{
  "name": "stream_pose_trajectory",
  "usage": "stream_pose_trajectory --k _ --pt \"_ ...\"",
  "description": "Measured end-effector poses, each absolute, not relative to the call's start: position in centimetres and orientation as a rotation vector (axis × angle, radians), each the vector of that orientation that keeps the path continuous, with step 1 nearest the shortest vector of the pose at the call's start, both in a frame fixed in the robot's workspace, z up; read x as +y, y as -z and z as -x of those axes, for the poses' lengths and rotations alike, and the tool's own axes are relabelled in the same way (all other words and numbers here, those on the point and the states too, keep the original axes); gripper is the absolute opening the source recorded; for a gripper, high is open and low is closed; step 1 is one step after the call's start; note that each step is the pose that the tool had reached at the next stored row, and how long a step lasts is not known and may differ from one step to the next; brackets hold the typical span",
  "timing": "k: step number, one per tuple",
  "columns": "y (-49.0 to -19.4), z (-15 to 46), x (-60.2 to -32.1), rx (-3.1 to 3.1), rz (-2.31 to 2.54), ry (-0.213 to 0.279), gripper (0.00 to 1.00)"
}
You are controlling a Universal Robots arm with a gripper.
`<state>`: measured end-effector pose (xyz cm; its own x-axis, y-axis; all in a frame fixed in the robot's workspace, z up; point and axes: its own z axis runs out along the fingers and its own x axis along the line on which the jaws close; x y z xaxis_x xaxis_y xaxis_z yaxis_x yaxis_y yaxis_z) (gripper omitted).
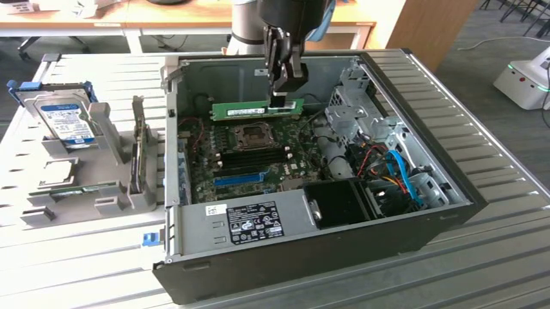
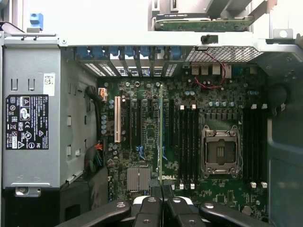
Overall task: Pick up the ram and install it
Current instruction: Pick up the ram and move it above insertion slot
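The ram (image 1: pixel 256 110), a long green stick with dark chips, hangs level above the motherboard inside the open computer case (image 1: pixel 447 193). My gripper (image 1: pixel 282 98) reaches down from above and is shut on the stick's upper edge, towards the end on the exterior view's right. In the wrist view the ram (image 2: pixel 161 137) shows edge-on as a thin green line running out from my gripper (image 2: pixel 161 190), over the motherboard (image 2: pixel 142 142). The black memory slots (image 2: pixel 187 144) lie just to one side of it, beside the CPU socket (image 2: pixel 220 151).
A grey rack (image 1: pixel 94 161) at the exterior view's left holds a hard drive with a blue label (image 1: pixel 67 122) and other parts. The power supply (image 1: pixel 249 222) and blue cables (image 1: pixel 404 177) sit in the case. A white machine (image 1: pixel 524 80) stands far right.
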<state>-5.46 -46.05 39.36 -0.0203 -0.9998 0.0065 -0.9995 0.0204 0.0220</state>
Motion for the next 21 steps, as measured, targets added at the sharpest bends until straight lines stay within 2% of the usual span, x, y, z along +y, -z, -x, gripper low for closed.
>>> stream_pose_trajectory --k 13,21 --pt "-39.3 5.5 -46.1 -2.23 -2.185 0.017 0.12" --pt "-38.1 5.5 -46.1 -2.23 -2.185 0.017 0.12"
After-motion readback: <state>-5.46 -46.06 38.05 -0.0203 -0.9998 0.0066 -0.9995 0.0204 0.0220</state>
